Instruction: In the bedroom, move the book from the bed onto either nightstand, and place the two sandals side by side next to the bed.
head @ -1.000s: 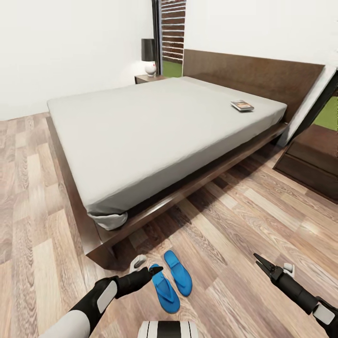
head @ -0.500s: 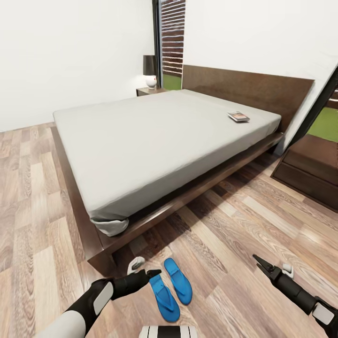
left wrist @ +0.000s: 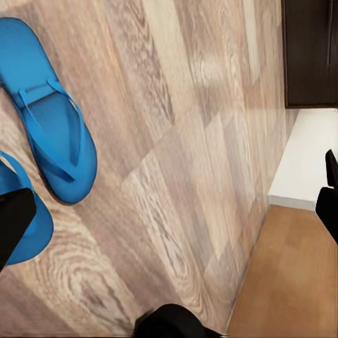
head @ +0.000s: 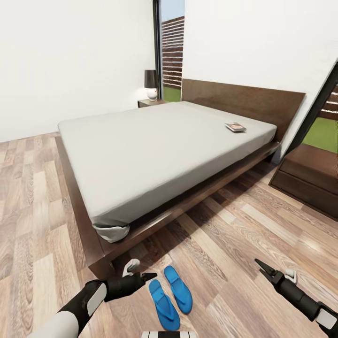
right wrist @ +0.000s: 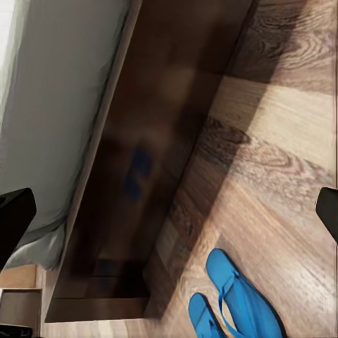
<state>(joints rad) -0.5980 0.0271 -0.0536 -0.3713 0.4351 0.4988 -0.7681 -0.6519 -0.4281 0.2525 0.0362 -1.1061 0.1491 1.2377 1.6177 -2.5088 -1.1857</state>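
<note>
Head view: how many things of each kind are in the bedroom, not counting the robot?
Bright blue flip-flop sandals: 2
Small dark paperback book: 1
Dark-brown wooden platform bed: 1
Dark-shaded table lamp: 1
Total: 5

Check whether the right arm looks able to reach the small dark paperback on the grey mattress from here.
Probably not. The small dark paperback lies far up the grey mattress near the headboard, while the right gripper hangs low over the wood-plank floor beside the bed's near long side.

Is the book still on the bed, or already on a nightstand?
On the bed. The book lies flat on the grey mattress near the headboard.
</note>
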